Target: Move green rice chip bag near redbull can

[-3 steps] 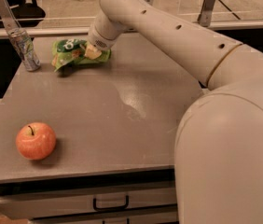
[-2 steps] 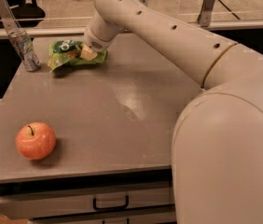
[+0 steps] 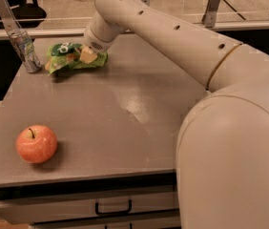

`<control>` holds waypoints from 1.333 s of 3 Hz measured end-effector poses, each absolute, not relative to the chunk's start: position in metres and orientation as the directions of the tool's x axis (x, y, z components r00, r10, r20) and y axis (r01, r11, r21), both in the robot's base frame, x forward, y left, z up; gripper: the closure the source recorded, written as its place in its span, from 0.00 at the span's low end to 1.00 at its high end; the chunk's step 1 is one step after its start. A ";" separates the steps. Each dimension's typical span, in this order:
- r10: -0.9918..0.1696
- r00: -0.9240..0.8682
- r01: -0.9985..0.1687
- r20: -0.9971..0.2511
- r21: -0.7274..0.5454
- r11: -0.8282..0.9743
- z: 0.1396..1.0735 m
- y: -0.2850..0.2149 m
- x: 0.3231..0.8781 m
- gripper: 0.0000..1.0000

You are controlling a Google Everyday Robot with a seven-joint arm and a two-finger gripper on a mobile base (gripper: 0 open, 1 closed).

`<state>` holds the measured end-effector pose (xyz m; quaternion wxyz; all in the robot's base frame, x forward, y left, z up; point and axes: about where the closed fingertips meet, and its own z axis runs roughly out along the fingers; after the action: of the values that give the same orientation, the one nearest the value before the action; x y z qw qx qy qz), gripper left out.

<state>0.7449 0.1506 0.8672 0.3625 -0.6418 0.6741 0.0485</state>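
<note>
The green rice chip bag (image 3: 67,57) lies crumpled at the far left of the grey table (image 3: 125,123), light green with a dark round logo. The redbull can (image 3: 24,49), slim and silver-blue, stands upright just left of the bag, a small gap apart. My gripper (image 3: 87,55) reaches in from the right at the end of the white arm and sits on the bag's right part. Its wrist hides part of the bag's top edge.
A red-orange apple (image 3: 36,143) sits near the table's front left corner. A drawer with a dark handle (image 3: 113,207) is under the front edge. My large white arm body (image 3: 234,156) fills the right foreground. A glass railing runs behind the table.
The gripper and the bag have shifted left together, bringing the bag closer to the can. The apple and the can have not moved.
</note>
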 end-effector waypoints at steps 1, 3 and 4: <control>-0.824 0.096 -0.896 -0.558 -0.410 0.173 0.878 0.148 0.745 0.15; -0.792 0.118 -0.857 -0.599 -0.464 0.223 0.935 0.115 0.747 0.00; -0.743 0.159 -0.808 -0.650 -0.518 0.280 0.985 0.059 0.740 0.00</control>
<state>0.7401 0.0594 0.9848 0.4699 -0.5990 0.6474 0.0346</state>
